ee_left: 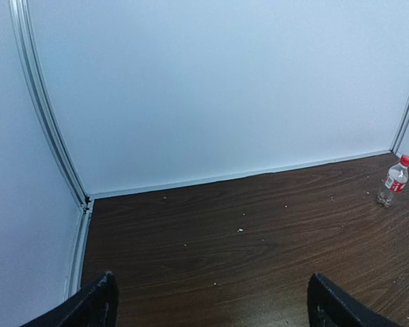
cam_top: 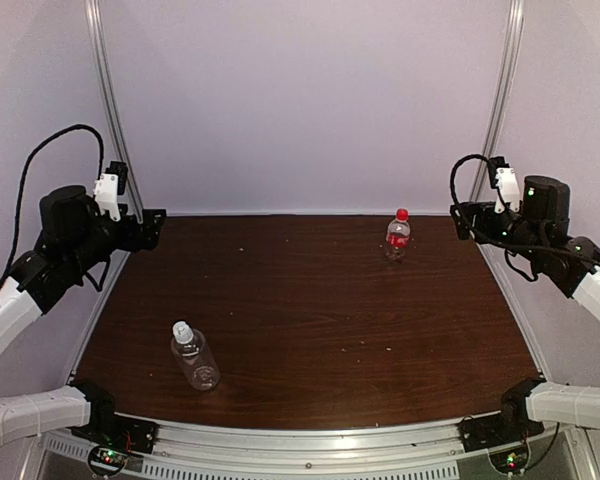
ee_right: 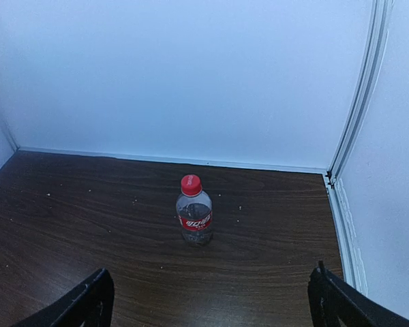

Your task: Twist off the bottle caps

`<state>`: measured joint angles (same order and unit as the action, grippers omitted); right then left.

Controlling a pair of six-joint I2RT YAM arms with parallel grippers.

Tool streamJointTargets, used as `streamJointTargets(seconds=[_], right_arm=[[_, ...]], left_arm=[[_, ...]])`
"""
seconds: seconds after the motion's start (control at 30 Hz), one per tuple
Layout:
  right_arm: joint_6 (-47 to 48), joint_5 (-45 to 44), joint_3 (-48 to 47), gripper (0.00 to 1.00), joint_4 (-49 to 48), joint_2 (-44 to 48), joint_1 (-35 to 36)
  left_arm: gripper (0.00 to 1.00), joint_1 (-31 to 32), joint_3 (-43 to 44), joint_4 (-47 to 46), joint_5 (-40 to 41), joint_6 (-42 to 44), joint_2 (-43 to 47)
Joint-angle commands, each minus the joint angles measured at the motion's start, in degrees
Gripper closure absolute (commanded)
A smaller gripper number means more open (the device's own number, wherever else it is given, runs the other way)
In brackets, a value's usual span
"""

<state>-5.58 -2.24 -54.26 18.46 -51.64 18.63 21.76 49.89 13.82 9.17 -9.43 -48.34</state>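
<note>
Table [cam_top: 310, 330] of dark wood sits mid frame. Left gripper [cam_top: 150, 229] hangs mid left and right gripper [cam_top: 463, 222] mid right, both with jaws wide apart, holding nothing. Plain bottle [cam_top: 196, 360] sits lower left, red-label bottle [cam_top: 398, 238] upright upper right. White cap [cam_top: 182, 329] and red cap [cam_top: 402, 214] both on. We judge risk: light bottle tips or spins with cap if body goes unbraced.
</note>
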Motion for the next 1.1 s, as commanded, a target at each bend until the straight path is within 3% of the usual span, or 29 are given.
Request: streamJointTargets(seconds=[0.0,0.43,0.63,0.8,0.93,1.07], right_arm=[[0.77,0.85,0.29,0.00,0.17,0.66,0.40],[1.01,0.86,-0.27,0.00,0.91,0.40,0.35],[0.51,0.05,-2.44,0.00,3.71,-0.96,0.40],[-0.10,0.84,-4.52,0.00,6.68,-2.59,0.35],[-0.55,2.07,-4.68,0.00,7.08,-3.10,0.35],[-0.66,4.16,-4.08,0.00,6.77,-3.91,0.37]], left_arm=[[0.02,0.21,-0.35,-2.03,-0.94,1.00,-0.37],[0.02,0.21,0.42,-0.95,-1.63,1.16,-1.10],[0.02,0.21,3.14,4.39,0.29,-0.41,-3.19],[0.02,0.21,7.86,15.08,1.76,-1.89,-4.52],[0.02,0.41,13.82,27.99,-3.62,-1.44,-6.81],[0.02,5.24,18.39,39.02,-7.13,-1.28,-7.35]])
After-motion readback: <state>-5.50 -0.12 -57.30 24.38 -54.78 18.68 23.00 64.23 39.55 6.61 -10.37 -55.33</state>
